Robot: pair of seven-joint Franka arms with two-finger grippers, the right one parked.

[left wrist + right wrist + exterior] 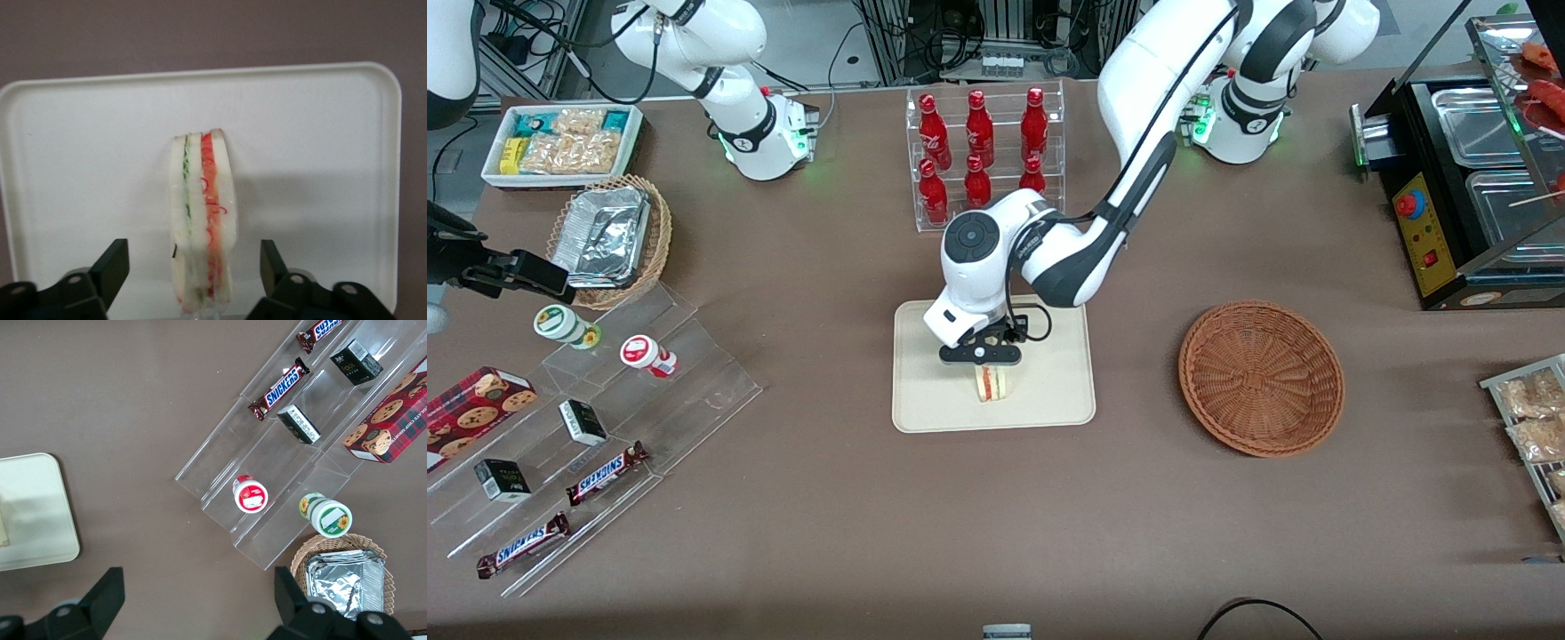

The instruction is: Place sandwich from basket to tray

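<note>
Nearest the wrist camera, the two black fingers [110, 267] of the left arm's gripper [193, 280] stand spread apart with bare cream surface showing on the inner side of each, so the gripper is released and holds nothing. Below those fingers, touching neither, stands the small triangular wedge sandwich of pale bread with red and green filling layers [202, 213], on edge on the flat cream-coloured rectangular tray with rounded corners and a low rim [80, 153]. The relation that matters for the coming move is this: the sandwich sits directly below the gripper, its layered cut edge running lengthwise away from the wrist and midway between the fingers, so its long axis lies across the line in which the fingers close. Seen from the front, the gripper [980, 356] hangs just over the sandwich [991, 384], which rests well inside the tray [1049, 400], at about the tray's middle. Toward the working arm's end of the table, well apart from the tray, the round, shallow, reddish-brown woven wicker basket [1261, 378] holds nothing visible. I judge the placing done in substance; what remains is a straight lift upward, and though the wedge stands on a narrow edge, the fingers are already raised clear above it
</note>
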